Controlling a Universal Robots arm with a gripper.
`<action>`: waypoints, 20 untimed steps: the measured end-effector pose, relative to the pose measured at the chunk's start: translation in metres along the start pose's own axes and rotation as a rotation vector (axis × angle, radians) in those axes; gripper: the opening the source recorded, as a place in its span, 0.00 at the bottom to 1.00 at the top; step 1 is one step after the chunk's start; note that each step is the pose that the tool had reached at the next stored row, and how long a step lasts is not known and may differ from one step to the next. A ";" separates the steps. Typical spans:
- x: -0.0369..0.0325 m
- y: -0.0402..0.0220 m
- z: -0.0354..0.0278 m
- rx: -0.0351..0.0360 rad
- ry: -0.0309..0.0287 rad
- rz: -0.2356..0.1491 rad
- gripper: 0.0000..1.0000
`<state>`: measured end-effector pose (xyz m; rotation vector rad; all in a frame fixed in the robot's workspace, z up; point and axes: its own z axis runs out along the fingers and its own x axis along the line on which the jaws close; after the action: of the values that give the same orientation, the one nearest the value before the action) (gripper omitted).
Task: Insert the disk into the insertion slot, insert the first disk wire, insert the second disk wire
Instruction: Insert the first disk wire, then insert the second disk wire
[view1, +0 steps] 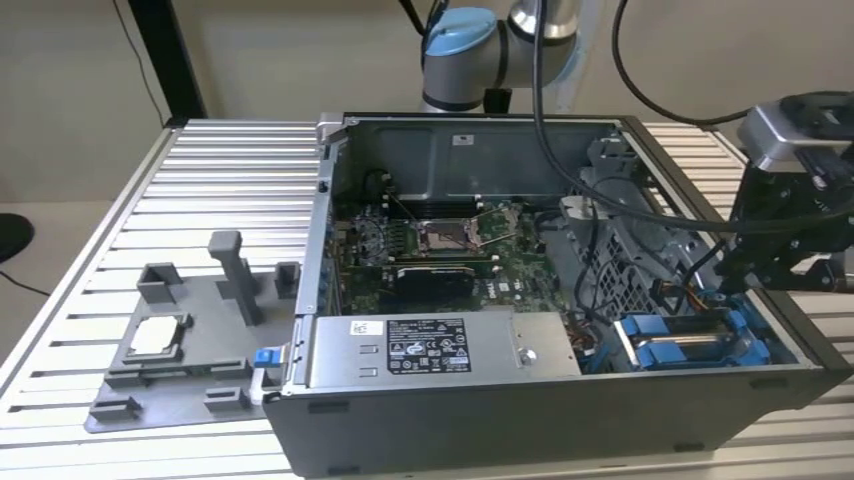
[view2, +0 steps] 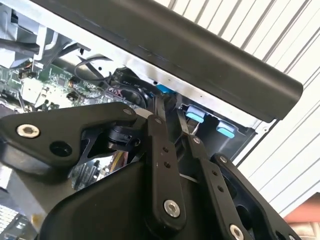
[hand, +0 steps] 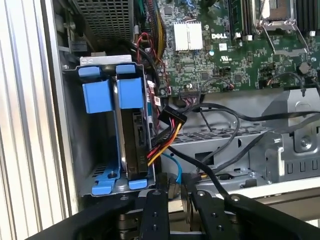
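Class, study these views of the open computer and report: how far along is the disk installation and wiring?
Done: the disk sits in its blue frame inside the drive bay. In hand: the pincer hovers by the bay, next to a blue wire. Left: the red-and-yellow wire bundle reaches the disk's edge, but whether either wire is plugged cannot be told.

My table is ribbed silver metal, slats running across it. Beyond it stands a plain beige wall, with a black post before it. Pale floor shows at the exterior view's left; the light is soft and even
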<state>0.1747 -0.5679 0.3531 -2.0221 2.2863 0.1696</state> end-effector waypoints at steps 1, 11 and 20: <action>0.0001 0.0000 0.0006 0.0016 -0.0002 0.011 1.00; 0.0007 -0.0031 0.0054 0.0070 -0.0015 0.054 1.00; 0.0006 -0.0069 0.0073 0.0079 -0.0016 0.067 1.00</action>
<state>0.1814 -0.5682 0.3456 -1.9422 2.3514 0.1663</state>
